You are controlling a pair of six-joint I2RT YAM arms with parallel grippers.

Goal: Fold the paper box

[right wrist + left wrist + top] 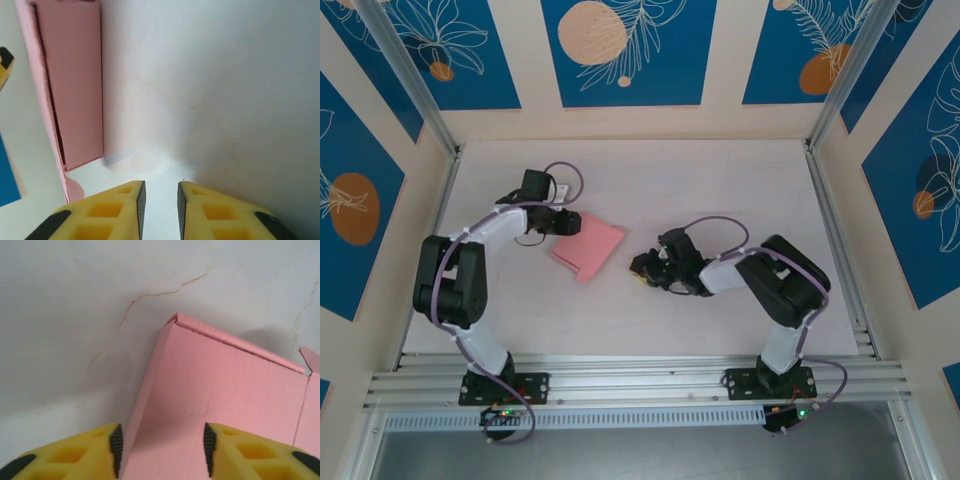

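The paper box (588, 247) is a pink, flattish folded box lying left of the table's middle. My left gripper (567, 222) is at its far-left edge. In the left wrist view the jaws (162, 450) stand apart over one long edge of the box (220, 385). The left pad is beside the side wall and the right pad is above the top face, which runs on past it. My right gripper (642, 266) is low over the table to the right of the box, apart from it. Its jaws (161, 205) are slightly open on bare table, and the box (70, 85) lies ahead to the left.
The white tabletop (720, 180) has thin crack lines (150, 295). Aluminium rails run along the left side (432, 250), the right side (840, 250) and the near edge (640, 375). Blue-and-cream panelled walls enclose the back and sides.
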